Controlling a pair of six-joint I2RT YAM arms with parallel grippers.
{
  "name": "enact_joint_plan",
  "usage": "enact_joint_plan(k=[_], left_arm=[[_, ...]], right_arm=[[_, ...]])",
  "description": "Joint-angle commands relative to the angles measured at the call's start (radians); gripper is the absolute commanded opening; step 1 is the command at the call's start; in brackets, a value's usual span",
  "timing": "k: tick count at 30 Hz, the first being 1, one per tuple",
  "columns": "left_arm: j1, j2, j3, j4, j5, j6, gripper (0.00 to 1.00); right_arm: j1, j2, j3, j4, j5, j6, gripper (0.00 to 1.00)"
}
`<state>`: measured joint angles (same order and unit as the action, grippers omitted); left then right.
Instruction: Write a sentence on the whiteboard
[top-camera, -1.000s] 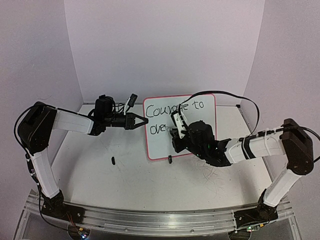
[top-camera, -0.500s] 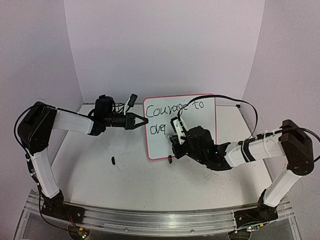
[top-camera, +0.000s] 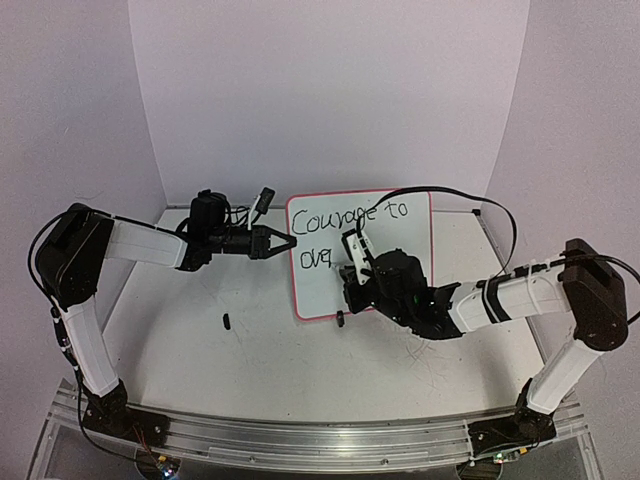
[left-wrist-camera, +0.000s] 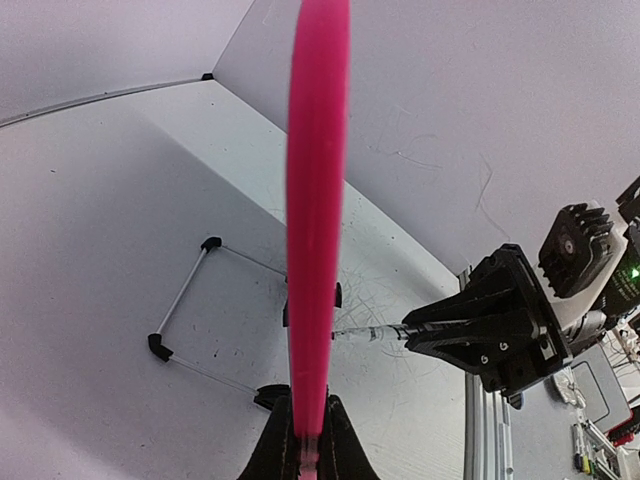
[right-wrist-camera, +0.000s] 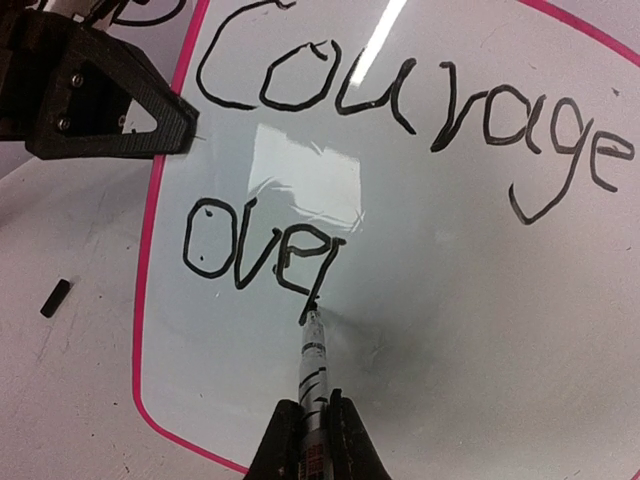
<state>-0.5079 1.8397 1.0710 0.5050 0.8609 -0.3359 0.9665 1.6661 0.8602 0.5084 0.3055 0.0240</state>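
The whiteboard stands upright mid-table, its pink frame seen edge-on in the left wrist view. My left gripper is shut on the board's left edge, fingers on either side of the frame. My right gripper is shut on a marker. The marker's tip touches the board face at the foot of a slanted stroke right after "ove". "Courage to" is written on the line above. The right arm hides the board's lower middle in the top view.
A small black cap lies on the table left of the board. A black clip foot sits at the board's lower edge. A wire stand lies behind the board. A metal rail runs along the near edge.
My right gripper shifted slightly down and left with the marker, adding a slanted stroke after "ove". The left gripper and the board have not moved.
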Motion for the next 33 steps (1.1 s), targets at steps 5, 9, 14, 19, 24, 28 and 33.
enact_joint_plan(k=[5, 9, 14, 19, 24, 28, 33], left_arm=[[-0.014, -0.025, 0.023, 0.020, 0.051, 0.031, 0.00], [-0.014, -0.026, 0.023, 0.020, 0.051, 0.031, 0.00], [-0.014, -0.026, 0.022, 0.019, 0.051, 0.031, 0.00], [-0.014, -0.028, 0.021, 0.020, 0.049, 0.033, 0.00], [-0.014, -0.023, 0.022, 0.020, 0.049, 0.033, 0.00], [-0.015, -0.028, 0.019, 0.020, 0.045, 0.035, 0.00], [-0.015, -0.036, 0.014, 0.020, 0.040, 0.038, 0.00]], right_arm=[[-0.022, 0.018, 0.060, 0.034, 0.051, -0.013, 0.00], [-0.025, 0.015, 0.062, 0.033, 0.076, -0.010, 0.00], [-0.025, -0.007, 0.049, 0.018, 0.110, 0.007, 0.00], [-0.025, -0.108, -0.006, 0.044, 0.030, 0.001, 0.00], [-0.031, -0.205, -0.061, 0.046, -0.063, -0.019, 0.00], [-0.062, -0.193, -0.076, 0.034, -0.071, -0.051, 0.00], [-0.063, -0.150, -0.029, 0.020, -0.150, -0.078, 0.00]])
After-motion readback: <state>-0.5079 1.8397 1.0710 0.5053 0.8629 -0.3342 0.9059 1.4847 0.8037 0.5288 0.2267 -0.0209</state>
